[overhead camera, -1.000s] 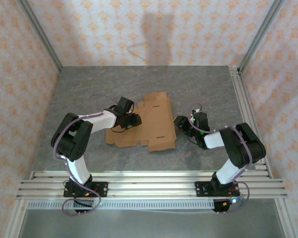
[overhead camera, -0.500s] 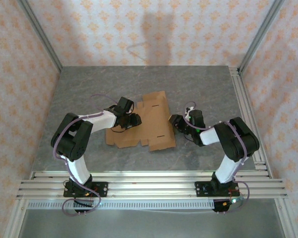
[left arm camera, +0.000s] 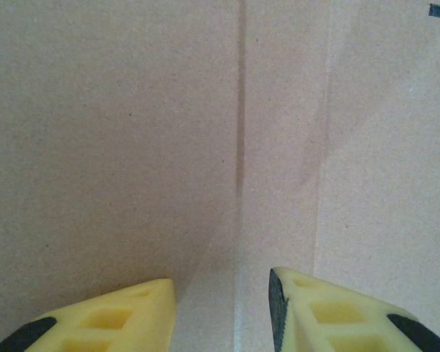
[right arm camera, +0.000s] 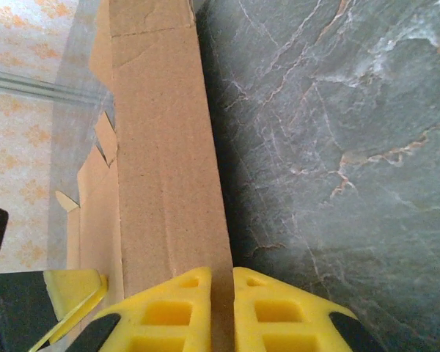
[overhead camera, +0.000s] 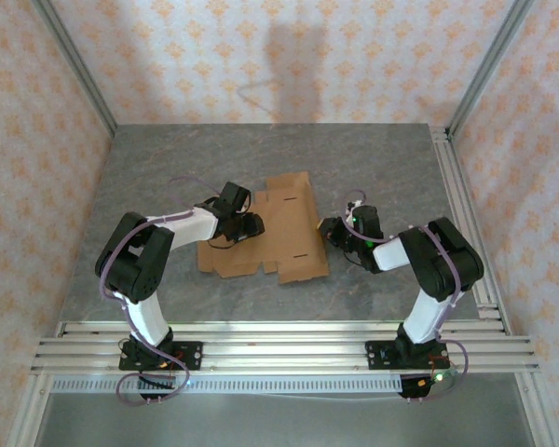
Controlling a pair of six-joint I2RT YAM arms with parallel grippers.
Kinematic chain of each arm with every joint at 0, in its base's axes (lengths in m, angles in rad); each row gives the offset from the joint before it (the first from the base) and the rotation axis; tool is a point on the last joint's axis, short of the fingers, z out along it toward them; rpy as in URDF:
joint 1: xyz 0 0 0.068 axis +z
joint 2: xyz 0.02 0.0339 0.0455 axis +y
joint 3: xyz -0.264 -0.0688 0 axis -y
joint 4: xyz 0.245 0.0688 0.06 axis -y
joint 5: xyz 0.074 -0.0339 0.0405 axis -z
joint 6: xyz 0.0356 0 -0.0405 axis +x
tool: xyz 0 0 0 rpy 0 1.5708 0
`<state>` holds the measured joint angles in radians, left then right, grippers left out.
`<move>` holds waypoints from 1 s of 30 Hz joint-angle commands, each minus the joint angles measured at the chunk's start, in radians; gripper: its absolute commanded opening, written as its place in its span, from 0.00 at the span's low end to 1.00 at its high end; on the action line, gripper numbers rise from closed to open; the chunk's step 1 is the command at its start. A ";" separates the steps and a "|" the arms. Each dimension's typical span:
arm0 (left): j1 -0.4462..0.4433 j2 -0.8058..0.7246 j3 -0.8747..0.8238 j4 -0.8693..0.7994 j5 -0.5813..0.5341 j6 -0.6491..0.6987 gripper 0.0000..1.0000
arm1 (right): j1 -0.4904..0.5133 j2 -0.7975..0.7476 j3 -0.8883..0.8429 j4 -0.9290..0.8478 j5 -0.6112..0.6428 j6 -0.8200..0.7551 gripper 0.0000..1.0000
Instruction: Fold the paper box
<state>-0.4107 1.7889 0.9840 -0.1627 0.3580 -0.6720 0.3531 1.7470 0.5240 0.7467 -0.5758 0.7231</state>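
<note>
In the last second my right hand (overhead camera: 328, 230) has moved in a little at the right edge of the paper box (overhead camera: 284, 233) and drawn its fingers together. On the right wrist camera the two yellow fingers (right arm camera: 172, 308) now sit nearly closed at the outer edge of the long side flap (right arm camera: 169, 169), so I read that as just a touch on the cardboard, not a firm pinch. From above, the box's right side looks a little narrower than it did a moment ago. I take that to mean the flap is starting to tip up off the desk, though I cannot tell how steeply. The box itself has not slid: it lies open and mostly flat in the middle of the desk, between the two arms. My left hand (overhead camera: 252, 225) has not moved. It rests on the left part of the sheet with its fingers apart and nothing between them, and its wrist camera shows bare cardboard and a crease line (left arm camera: 240, 110) running away between the tips. For the task, this means the hold-down is in place and the grip is not yet, but I judge the first side wall is ready to be swung upright along its crease. The main risk is the sheet dragging sideways if the left hand's press is too light.
</note>
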 commanded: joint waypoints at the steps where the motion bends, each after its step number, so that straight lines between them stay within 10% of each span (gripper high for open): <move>1: -0.013 0.034 -0.029 -0.037 0.024 0.016 0.40 | 0.036 -0.067 0.027 -0.090 -0.041 -0.062 0.16; 12: -0.014 0.017 -0.036 -0.030 0.007 0.015 0.41 | 0.047 -0.314 0.077 -0.487 0.248 -0.302 0.62; 30: -0.014 0.037 -0.020 -0.027 0.019 0.012 0.42 | 0.124 -0.242 0.223 -0.748 0.422 -0.446 0.42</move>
<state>-0.4126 1.7878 0.9783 -0.1436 0.3672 -0.6727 0.4690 1.4784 0.7300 0.0307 -0.1684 0.2787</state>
